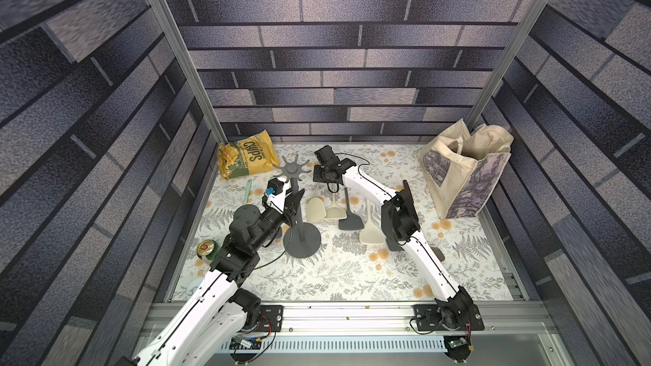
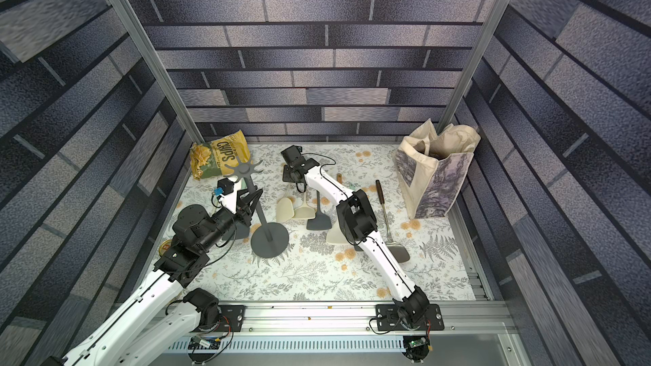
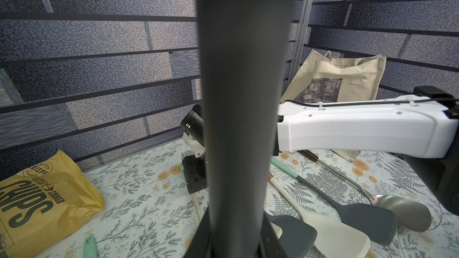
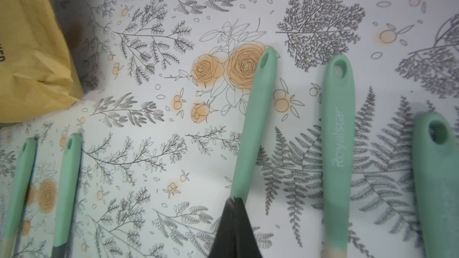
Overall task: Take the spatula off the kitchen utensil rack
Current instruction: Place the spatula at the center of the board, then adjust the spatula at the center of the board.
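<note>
Right gripper [image 4: 235,204]: jaws fully closed, holding nothing, just above the spatula's mint handle. Left gripper [image 1: 296,200]: jaws clamped on the pole of the kitchen utensil rack [image 1: 310,245]. Rack stands upright on the floral table [image 1: 352,276], between the arms. Spatula is off the hooks, cream head low near the rack base, beside other spatulas [image 1: 350,221]. Chips bag [image 1: 246,158] behind the rack, tote bag [image 1: 465,177] far right.

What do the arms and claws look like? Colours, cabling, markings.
The left arm and right arm have white moulded link shells with black joint housings. A thin black cable runs along the right arm's shell, held by white clips. A blue connector sits at the left wrist. The left claw is black. The right claw is black and tapered. No markings are readable.
</note>
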